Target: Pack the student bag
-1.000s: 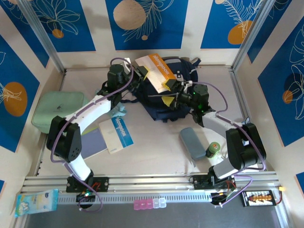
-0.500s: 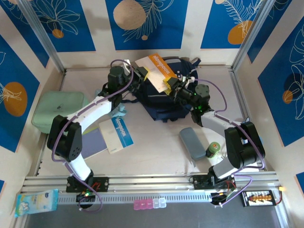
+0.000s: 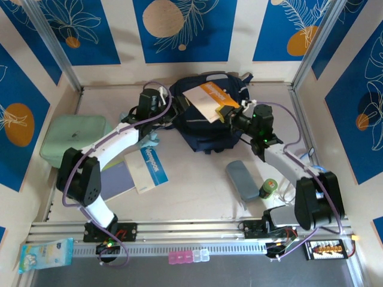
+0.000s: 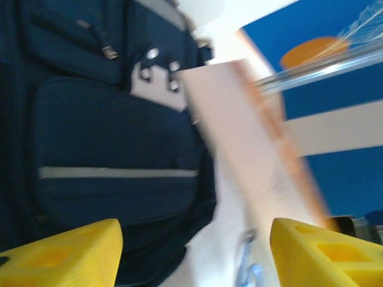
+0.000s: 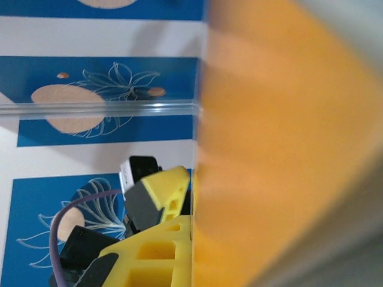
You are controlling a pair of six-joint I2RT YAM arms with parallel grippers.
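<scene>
The room had cream-white walls with blue panels of white and orange flower pictures on three sides. The pale bench (image 3: 191,173) was crowded along its near part but had bare room in the middle.

The student bag (image 3: 203,136) was the biggest thing. It lay at the far middle of the bench, between the two arms. Its top end pointed to the far wall and its front pocket faced up.

An orange-and-white notebook (image 3: 206,98) was held slanted in the air above the top part of the bag. Its long side ran from far left to near right. Its edge was not yet inside the bag's opening.

The right hand (image 3: 230,113) was on the bag's right side, gripping the notebook's near right corner. It was the nearer hand for the job. It probably needed to push the notebook to the left and down into the bag.

The left hand (image 4: 192,254) was just beside the bag's left side, with its yellow fingers spread wide and nothing between them. It could hold the bag's mouth open.

A mint-green case (image 3: 75,136) sat by the left wall. A blue-and-white notebook (image 3: 146,170) and a grey-blue pouch (image 3: 242,179) lay nearer. A little green jar (image 3: 268,189) stood by the pouch.
</scene>
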